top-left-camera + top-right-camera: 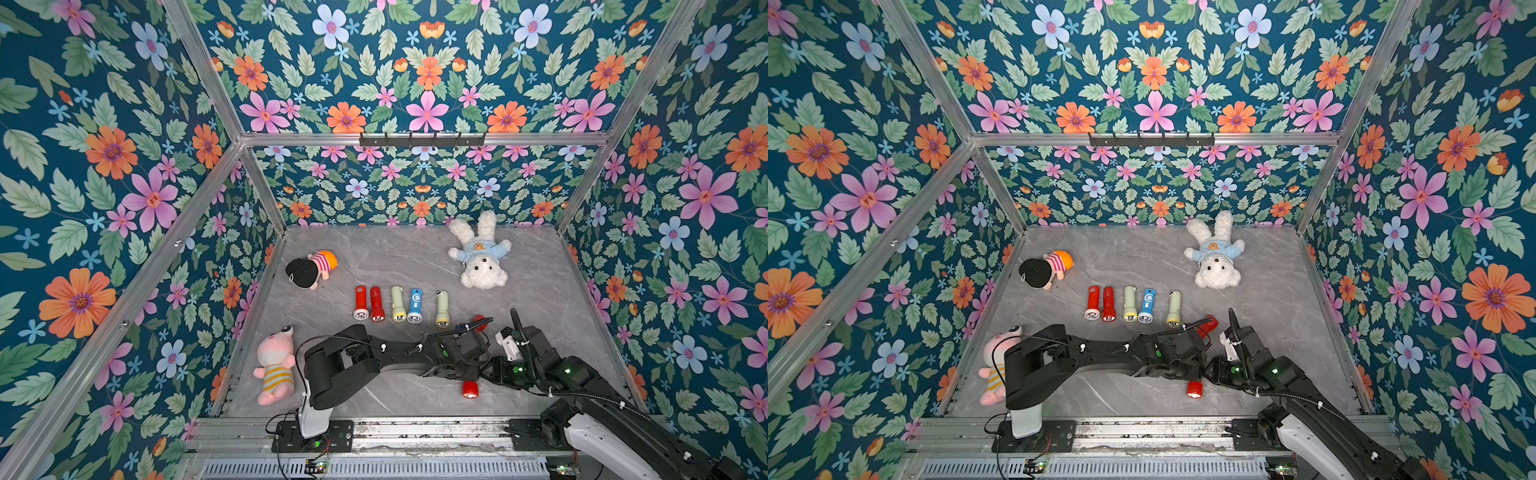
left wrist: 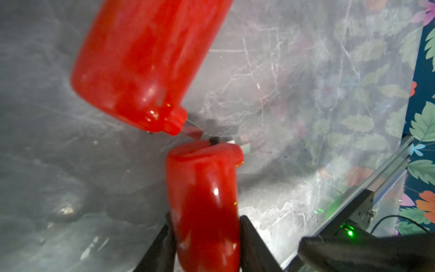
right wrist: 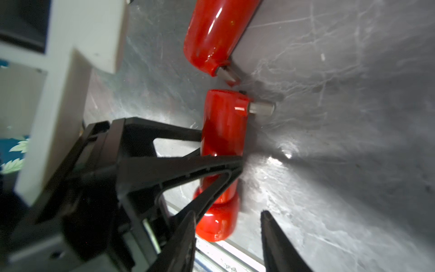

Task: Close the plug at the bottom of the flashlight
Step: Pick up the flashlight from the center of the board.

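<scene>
My left end effector (image 2: 206, 216) pinches the flashlight (image 2: 202, 179), steadying it, I judge, for the fold. From the right wrist, my right end effector (image 3: 228, 213) is spread and empty; the plug (image 3: 262, 108) juts out. In a top view the flashlight (image 1: 470, 390) is near the table's (image 1: 395, 257) front edge.

you look into a booth lined with floral wallpaper (image 1: 428, 83): dark teal ground, orange, pink and pale blue flowers, green leaves. it covers the walls (image 1: 104, 187) at 9, 12 and 3 o'clock. aluminium rails (image 1: 291, 139) frame the corners and cross the 12 o'clock wall, where a black hook rack (image 1: 422, 141) hangs at mid-span. the floor (image 1: 395, 257) is grey and marbled. at 6 o'clock a metal track (image 1: 436, 428) edges it, a slotted vent panel (image 1: 374, 469) beyond. light is even; the right wrist view shows a bright glare patch (image 3: 286, 154) on the marble.
</scene>
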Controlling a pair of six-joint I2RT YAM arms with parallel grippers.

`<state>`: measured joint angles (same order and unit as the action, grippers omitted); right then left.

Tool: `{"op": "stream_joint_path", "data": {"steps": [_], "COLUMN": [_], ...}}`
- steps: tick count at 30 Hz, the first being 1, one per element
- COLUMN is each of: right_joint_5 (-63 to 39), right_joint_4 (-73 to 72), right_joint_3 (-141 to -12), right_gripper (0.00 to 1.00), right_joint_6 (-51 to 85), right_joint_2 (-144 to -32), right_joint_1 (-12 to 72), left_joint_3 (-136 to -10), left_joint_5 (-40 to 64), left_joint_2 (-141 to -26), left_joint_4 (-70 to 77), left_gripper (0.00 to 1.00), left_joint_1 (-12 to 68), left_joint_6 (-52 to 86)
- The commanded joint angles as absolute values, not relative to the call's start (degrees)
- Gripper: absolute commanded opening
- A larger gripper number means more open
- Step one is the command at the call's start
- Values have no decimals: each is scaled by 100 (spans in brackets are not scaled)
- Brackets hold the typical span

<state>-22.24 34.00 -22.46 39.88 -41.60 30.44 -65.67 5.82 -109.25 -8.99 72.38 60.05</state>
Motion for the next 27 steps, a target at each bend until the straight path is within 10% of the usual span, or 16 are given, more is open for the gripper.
{"op": "stream_joint_path", "data": {"steps": [1, 6, 20, 27], "right_joint_5": [-2053, -2000, -1600, -2200], "right_joint_4": [3481, 3363, 3146, 2408], "right_joint_3": [-2288, -2363, -3202, -3572], "right_gripper": [48, 48, 47, 42], "right_joint_6": [3912, 3850, 3483, 3212], "right_joint_2": [-4240, -4420, -4622, -5726], "right_joint_1": [3050, 3050, 2892, 2626], "left_joint_3": [-6518, -6508, -6099, -4215], "left_joint_5": [410, -35, -3031, -3533], "left_joint_2": [-10895, -10618, -9050, -7241], "left_joint_4": [-1364, -1504, -2354, 515], "left_gripper": [33, 0, 0, 0], "left_joint_1": [7243, 7242, 7229, 7188], "left_joint_6": [5955, 5669, 4554, 2770]}}
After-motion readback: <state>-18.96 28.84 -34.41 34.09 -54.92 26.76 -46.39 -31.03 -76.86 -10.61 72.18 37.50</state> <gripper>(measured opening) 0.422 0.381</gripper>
